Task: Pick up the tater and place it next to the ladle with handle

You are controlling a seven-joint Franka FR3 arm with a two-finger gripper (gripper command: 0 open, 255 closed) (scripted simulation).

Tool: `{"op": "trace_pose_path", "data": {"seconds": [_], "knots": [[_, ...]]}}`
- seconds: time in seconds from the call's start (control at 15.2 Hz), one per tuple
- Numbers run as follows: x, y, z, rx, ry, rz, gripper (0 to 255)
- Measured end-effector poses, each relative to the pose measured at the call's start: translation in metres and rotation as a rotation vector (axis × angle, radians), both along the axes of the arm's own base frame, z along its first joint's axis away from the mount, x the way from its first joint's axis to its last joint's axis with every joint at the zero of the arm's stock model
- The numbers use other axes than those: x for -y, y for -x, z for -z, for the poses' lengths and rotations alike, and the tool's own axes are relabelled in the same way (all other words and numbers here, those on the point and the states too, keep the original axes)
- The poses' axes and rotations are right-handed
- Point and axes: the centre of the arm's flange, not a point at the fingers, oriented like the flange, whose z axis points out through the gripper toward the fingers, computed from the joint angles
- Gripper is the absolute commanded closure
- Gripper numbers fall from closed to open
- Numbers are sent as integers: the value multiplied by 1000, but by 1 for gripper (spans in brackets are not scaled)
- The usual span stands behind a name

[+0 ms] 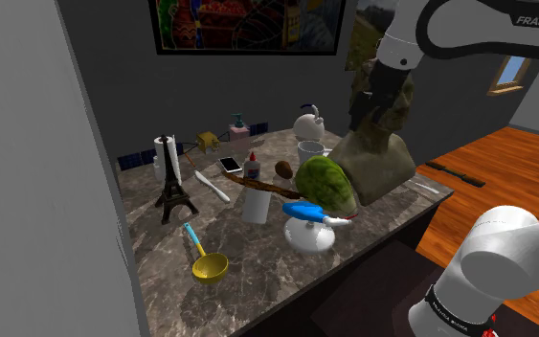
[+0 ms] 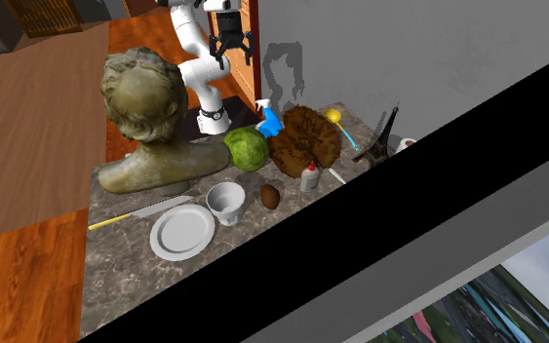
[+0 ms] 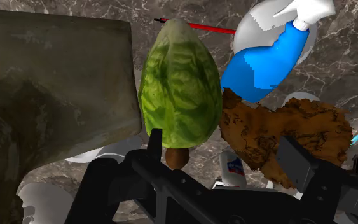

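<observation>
The tater (image 1: 283, 169) is a small brown oval on the marble counter (image 1: 258, 282), between a white cup (image 1: 310, 151) and a glue bottle (image 1: 252, 165). It also lies beside the cup in the second exterior view (image 2: 270, 196), and past a green cabbage in the wrist view (image 3: 177, 157). The ladle (image 1: 208, 263) is yellow with a light-blue handle. It lies near the counter's front edge, and at the far end in the second exterior view (image 2: 333, 115). My gripper (image 2: 231, 44) hangs open and empty, high above the counter, fingers apart (image 3: 225, 145).
A large bust (image 2: 145, 107), the cabbage (image 2: 247, 150), a blue spray bottle (image 2: 270, 122) and a brown rough-edged disc (image 2: 304, 139) crowd the counter between me and the tater. An Eiffel tower figurine (image 1: 172, 182), a plate (image 2: 182, 232) and a kettle (image 1: 307, 123) also stand there.
</observation>
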Motion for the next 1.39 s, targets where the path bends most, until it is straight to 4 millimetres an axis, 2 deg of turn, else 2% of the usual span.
{"op": "trace_pose_path", "data": {"seconds": [0.2,1.39], "knots": [[5,-12,10,1,1,0,0],[36,-170,172,32,9,-2,0]]}}
